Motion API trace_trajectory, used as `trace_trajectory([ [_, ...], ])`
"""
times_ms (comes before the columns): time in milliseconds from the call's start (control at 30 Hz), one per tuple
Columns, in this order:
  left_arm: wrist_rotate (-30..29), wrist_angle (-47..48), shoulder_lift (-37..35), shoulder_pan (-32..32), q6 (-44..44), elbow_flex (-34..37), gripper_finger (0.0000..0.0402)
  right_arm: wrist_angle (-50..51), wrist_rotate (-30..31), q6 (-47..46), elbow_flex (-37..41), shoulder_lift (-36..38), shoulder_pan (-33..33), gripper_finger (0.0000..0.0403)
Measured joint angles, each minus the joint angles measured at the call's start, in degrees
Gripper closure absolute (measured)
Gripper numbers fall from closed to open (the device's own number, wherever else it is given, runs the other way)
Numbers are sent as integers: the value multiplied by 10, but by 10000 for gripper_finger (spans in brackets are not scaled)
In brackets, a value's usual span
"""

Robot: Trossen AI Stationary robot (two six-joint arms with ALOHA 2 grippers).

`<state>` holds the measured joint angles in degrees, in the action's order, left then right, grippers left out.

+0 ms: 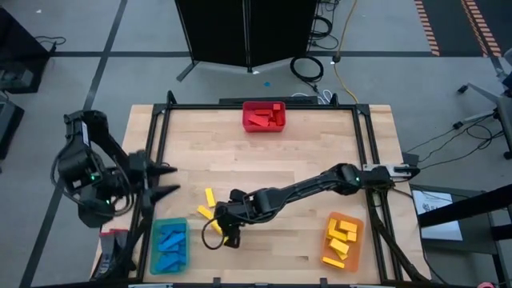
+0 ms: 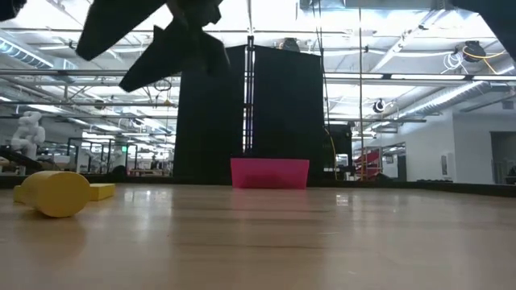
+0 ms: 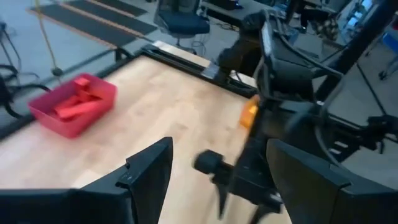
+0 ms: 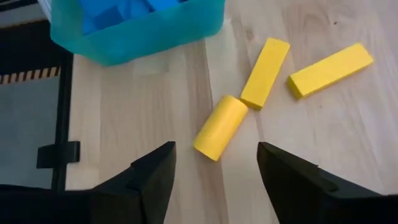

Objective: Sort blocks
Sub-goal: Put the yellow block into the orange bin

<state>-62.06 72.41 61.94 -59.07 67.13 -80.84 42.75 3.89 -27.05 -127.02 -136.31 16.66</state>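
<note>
Looking past the right gripper [image 4: 214, 171], I see three loose yellow blocks on the table [image 1: 304, 160]: a yellow cylinder [image 4: 220, 127] lying on its side, a flat yellow block [image 4: 265, 73] touching its far end, and another flat yellow block [image 4: 330, 70] a little apart. From above, these sit around seven o'clock from the table's middle, just beside the blue bin [image 1: 170, 244]. I judge them light, stiff and smooth, so not fragile, though the cylinder will likely roll if nudged; I would pinch it across its round body at mid-length, and take the flat ones across their narrow width. The right gripper hangs just above the cylinder with its fingers [image 4: 152, 171] spread wider than the piece, touching nothing and holding nothing. The left gripper [image 1: 166, 181] is moving at the table's nine o'clock edge, its fingers also spread apart and empty. The red bin [image 1: 264, 117] at twelve o'clock already holds red blocks, the orange bin [image 1: 345, 240] near five o'clock holds yellow ones, and the blue bin holds blue ones.
</note>
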Motion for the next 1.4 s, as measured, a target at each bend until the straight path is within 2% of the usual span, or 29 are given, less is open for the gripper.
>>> trace_trajectory([
  [167, -4, 57, -45, 0, 1, 0, 137, -29, -11, -13, 0, -6, -5, 156],
  [400, 16, 89, -98, -7, -3, 0, 137, -89, -15, -15, -1, -25, -4, 132],
  [967, 35, 95, -102, -9, 1, 30, 137, -125, -15, -67, 0, -110, -1, 130],
  [1033, 35, 93, -102, -9, 1, 34, 137, -117, -3, -81, 0, -115, -1, 142],
  [1100, 36, 91, -101, -9, 2, 37, 137, -95, 14, -95, 0, -118, -2, 172],
  [1267, 36, 93, -102, -9, 15, 44, 137, -43, 20, -82, -1, -116, -11, 289],
  [1400, 36, 90, -101, -9, 16, 45, 137, -31, 17, -72, -2, -115, -13, 290],
])
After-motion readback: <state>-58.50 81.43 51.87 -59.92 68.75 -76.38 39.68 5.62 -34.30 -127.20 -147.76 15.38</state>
